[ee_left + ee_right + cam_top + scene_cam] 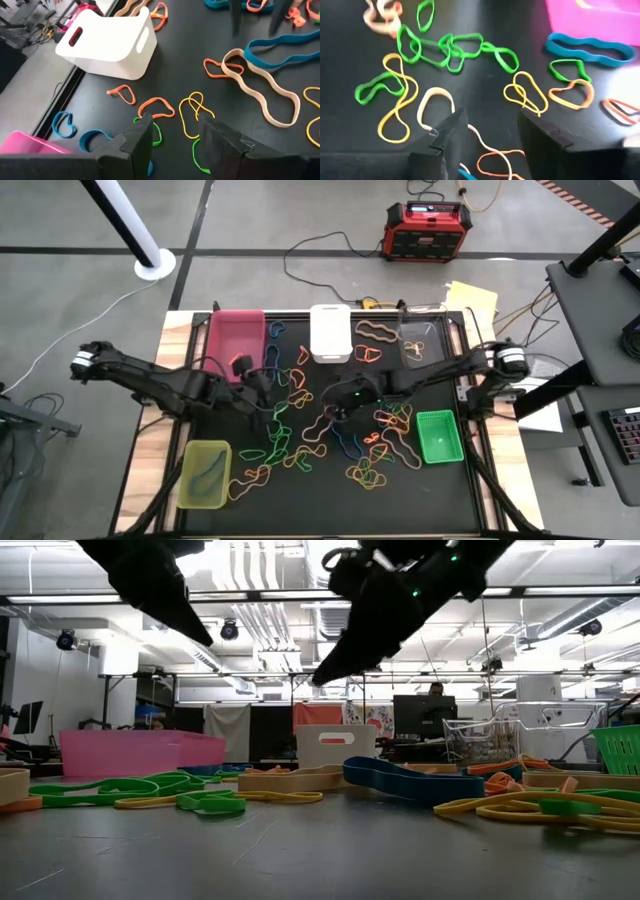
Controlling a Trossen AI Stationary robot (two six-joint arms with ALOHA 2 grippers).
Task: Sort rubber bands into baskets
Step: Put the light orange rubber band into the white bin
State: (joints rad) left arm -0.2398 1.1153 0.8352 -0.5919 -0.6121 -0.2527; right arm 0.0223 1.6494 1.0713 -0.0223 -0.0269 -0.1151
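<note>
Many rubber bands (300,445) in orange, green, yellow, blue and tan lie scattered flat on the black mat (330,500). Five baskets stand around them: pink (236,335), white (330,332), clear (420,340), bright green (440,435) and yellow-green (205,473), which holds a band. My left gripper (175,145) is open and empty, raised over a yellow band (192,112) and a green band (155,135) near the pink basket. My right gripper (490,135) is open and empty, raised over a tan band (436,102) at mid-mat. In the low view both hang clear of the table.
A red-and-black power box (427,230) and cables lie on the floor beyond the far edge. A white pole base (155,265) stands at far left. Papers (470,300) lie at the far right corner. The mat's near strip holds few bands.
</note>
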